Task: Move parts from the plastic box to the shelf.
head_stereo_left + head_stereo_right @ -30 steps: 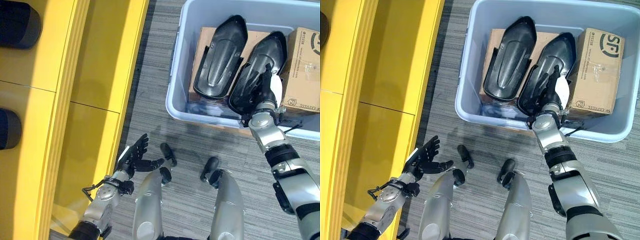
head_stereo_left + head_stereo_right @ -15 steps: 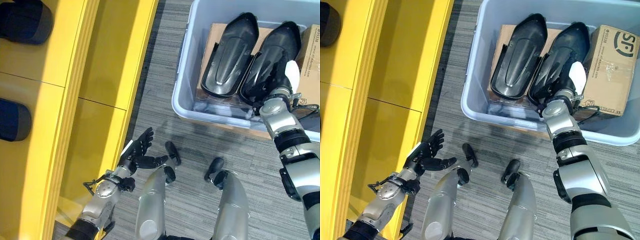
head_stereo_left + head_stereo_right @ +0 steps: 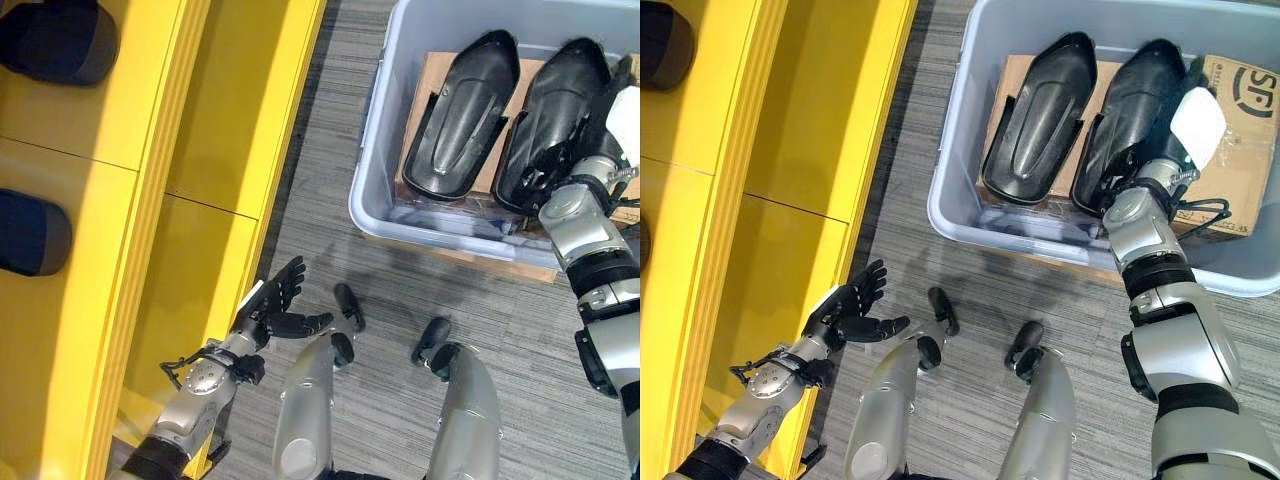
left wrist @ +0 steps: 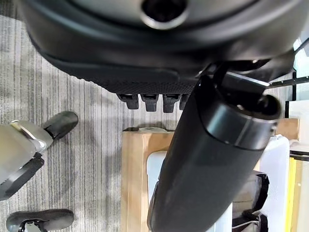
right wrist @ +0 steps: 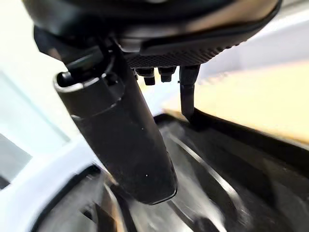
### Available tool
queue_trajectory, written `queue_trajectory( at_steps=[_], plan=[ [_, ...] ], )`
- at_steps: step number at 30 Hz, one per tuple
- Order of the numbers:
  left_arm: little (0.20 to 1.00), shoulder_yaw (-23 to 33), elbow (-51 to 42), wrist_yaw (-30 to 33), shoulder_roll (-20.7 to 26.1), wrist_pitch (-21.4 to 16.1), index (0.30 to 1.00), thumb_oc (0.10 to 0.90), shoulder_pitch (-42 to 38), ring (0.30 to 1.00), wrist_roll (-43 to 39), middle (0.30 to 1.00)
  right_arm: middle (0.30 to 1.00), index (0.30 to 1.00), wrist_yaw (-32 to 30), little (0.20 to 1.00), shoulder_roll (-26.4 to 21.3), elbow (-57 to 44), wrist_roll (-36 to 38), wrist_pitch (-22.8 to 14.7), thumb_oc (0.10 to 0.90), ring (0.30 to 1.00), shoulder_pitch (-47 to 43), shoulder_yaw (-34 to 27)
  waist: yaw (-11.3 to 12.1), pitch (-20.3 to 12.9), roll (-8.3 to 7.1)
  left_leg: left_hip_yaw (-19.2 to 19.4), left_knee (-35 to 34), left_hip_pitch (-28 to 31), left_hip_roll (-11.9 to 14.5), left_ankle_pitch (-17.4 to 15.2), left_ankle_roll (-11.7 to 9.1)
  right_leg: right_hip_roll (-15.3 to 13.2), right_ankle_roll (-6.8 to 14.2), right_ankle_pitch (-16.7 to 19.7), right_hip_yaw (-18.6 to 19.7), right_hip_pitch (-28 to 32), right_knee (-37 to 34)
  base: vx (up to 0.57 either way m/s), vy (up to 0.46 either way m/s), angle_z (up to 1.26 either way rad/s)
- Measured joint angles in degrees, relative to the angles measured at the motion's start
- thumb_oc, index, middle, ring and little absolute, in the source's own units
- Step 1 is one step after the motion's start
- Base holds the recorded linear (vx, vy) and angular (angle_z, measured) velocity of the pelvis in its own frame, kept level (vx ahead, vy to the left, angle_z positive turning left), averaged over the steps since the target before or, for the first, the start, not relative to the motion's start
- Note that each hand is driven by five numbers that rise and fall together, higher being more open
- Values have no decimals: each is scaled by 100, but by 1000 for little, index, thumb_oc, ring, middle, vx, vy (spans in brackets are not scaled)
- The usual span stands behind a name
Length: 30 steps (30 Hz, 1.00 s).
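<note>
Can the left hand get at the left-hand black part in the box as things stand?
Probably not: the left hand hangs open by the yellow shelf, with bare floor and the box wall between it and that black part.

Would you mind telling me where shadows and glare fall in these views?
Left eye view: soft shadows lie on the carpet in front of the plastic box, and a pale sheen streaks the left black part. Right wrist view: the box wall glares almost white beside the right hand. Left wrist view: a dim patch darkens the carpet just past the left hand.
</note>
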Motion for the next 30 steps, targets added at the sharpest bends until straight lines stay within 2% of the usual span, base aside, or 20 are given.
queue_trajectory(
  at_steps=[3, 7, 13, 16, 20, 24, 30],
  plan=[
    [1000, -2, 3, -1, -2, 1, 1000, 900, 2, 1000, 1, 1000, 1000, 1000, -141, 1000, -51, -706, -460, -214, 900, 1000, 183, -21, -23, 0, 0, 1, 0, 5, 1, 0, 0, 3, -5, 2, 5, 1, -2, 0, 0, 0],
    [1000, -14, 1, -10, -20, 0, 1000, 900, 26, 1000, -4, 1000, 1000, 1000, -677, 1000, -74, -1891, -1418, -221, 900, 1000, 595, -32, -68, 0, 0, 13, 0, 24, 1, -8, 9, 10, -9, 8, 18, 15, -26, -6, 18, -1],
    [1000, 0, -18, 46, -35, -1, 1000, 900, 159, 1000, -4, 1000, 1000, 1000, -1159, 1000, 152, -3469, -2054, -287, 900, 1000, 1309, -469, -214, 1, -2, 93, -30, 156, -4, -47, 61, 44, 36, 61, 99, 102, -122, 4, 53, -7],
    [1000, 3, -97, 63, -55, 4, 1000, 900, 255, 1000, -4, 1000, 1000, 1000, -1050, 1000, 353, -4128, -2137, -341, 900, 1000, 1686, -681, -317, 2, -4, 179, -85, 361, -29, -70, 70, 61, 68, 84, 202, 239, -185, 9, 61, -13],
    [1000, 16, -308, 55, -65, 53, 1000, 900, 239, 1000, -5, 1000, 1000, 1000, -454, 1000, 286, -4569, -2342, -217, 900, 1000, 1989, -725, -484, 2, -4, 235, -90, 432, -41, -96, 60, 76, 86, 113, 304, 243, -198, 2, 15, -9],
    [1000, 57, -421, 20, -84, 168, 1000, 900, 265, 1000, 10, 1000, 1000, 1000, 80, 1000, 135, -4606, -2334, 62, 900, 1000, 2833, -752, -497, 4, -7, 255, -93, 448, -34, -106, 53, 98, 78, 115, 336, 237, -212, -14, -18, -4],
    [1000, 291, -349, 8, -264, 151, 1000, 900, 675, 1000, 17, 1000, 1000, 1000, 607, 1000, 128, -4596, -2290, 50, 900, 1000, 3891, -740, -679, 6, -10, 310, -82, 433, -9, -167, 52, 150, 130, 162, 388, 221, -304, -26, -25, -6]
  ],
)
